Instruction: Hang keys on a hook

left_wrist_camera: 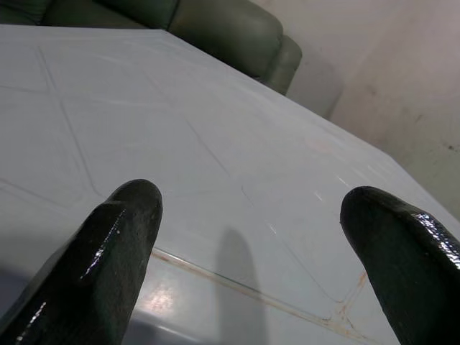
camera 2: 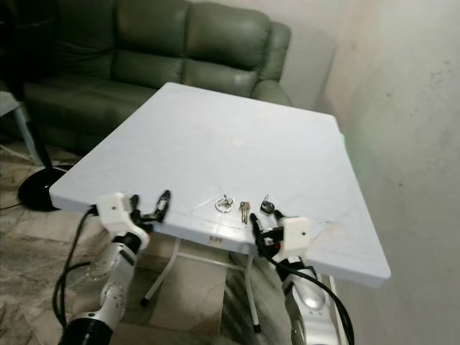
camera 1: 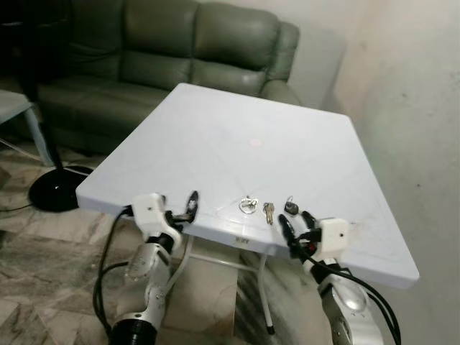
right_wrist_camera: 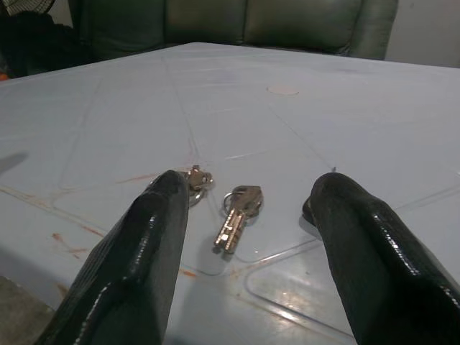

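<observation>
Keys lie flat near front edge of white desk: brass key in middle, key ring on its left, black-headed key on its right. Right gripper at desk edge just before keys, fingers apart, holding nothing. Left gripper at same edge, well left of keys, fingers apart, empty. Green sofa behind desk.

White table, three keys
</observation>
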Motion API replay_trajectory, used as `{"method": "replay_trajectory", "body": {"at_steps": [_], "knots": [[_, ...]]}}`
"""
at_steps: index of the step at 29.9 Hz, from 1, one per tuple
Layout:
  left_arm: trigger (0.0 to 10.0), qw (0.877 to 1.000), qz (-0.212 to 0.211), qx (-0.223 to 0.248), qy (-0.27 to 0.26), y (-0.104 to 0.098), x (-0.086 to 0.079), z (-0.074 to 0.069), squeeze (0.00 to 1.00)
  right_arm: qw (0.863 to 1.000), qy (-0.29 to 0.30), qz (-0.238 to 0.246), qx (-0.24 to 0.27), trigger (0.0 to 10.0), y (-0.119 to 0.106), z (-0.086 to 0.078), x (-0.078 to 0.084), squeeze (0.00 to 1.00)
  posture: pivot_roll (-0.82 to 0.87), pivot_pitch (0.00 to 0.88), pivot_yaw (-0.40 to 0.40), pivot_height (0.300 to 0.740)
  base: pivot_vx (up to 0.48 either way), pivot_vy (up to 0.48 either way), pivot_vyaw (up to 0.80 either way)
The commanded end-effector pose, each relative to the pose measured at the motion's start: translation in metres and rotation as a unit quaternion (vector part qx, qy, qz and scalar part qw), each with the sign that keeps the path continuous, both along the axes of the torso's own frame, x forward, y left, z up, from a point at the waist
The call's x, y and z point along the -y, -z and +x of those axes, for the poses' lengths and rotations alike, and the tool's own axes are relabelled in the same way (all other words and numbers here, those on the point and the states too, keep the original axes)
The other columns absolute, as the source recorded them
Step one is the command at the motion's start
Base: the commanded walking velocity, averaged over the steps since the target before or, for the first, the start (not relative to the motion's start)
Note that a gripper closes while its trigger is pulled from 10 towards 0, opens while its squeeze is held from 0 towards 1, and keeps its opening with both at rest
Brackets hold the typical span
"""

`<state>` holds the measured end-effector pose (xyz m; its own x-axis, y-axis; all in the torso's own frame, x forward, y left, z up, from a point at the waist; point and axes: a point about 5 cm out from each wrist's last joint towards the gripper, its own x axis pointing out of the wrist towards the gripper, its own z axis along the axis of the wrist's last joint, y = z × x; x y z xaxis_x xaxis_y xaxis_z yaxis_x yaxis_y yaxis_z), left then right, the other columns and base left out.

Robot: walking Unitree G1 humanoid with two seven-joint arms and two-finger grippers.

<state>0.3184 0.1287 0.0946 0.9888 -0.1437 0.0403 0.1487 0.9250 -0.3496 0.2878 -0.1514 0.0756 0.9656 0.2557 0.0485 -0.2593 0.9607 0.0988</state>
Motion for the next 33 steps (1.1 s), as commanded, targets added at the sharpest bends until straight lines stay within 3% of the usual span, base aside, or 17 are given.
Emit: {"method": "replay_trajectory", "body": {"at_steps": [1,27,29,33], "knots": [[10.0,1.000,-0.007,0.001,0.008,-0.0016,0.0095,0.0007,0.00,1.000,0.012,-0.006,-0.003,10.0,0.0003,-0.0011,0.0097,0.00,0.02,0.014,-0.114,0.740,0.000,0.409,0.00],[10.0,1.000,-0.005,0.013,0.007,-0.0053,0.0100,0.0009,0.00,1.000,0.007,-0.009,-0.006,10.0,0.0015,-0.0019,0.0096,0.00,0.02,0.000,-0.118,0.740,0.000,-0.018,0.00],[10.0,0.999,-0.041,0.016,0.003,-0.0070,0.0088,0.0007,0.00,1.000,0.007,-0.010,-0.006,10.0,0.0016,-0.0020,0.0098,0.00,0.02,0.000,-0.118,0.740,0.000,0.000,0.00],[10.0,0.999,-0.042,0.020,-0.006,-0.0085,0.0063,0.0011,0.00,1.000,0.007,-0.010,-0.007,10.0,0.0021,-0.0021,0.0104,0.00,0.02,0.000,-0.119,0.740,0.000,0.000,0.00]]}}
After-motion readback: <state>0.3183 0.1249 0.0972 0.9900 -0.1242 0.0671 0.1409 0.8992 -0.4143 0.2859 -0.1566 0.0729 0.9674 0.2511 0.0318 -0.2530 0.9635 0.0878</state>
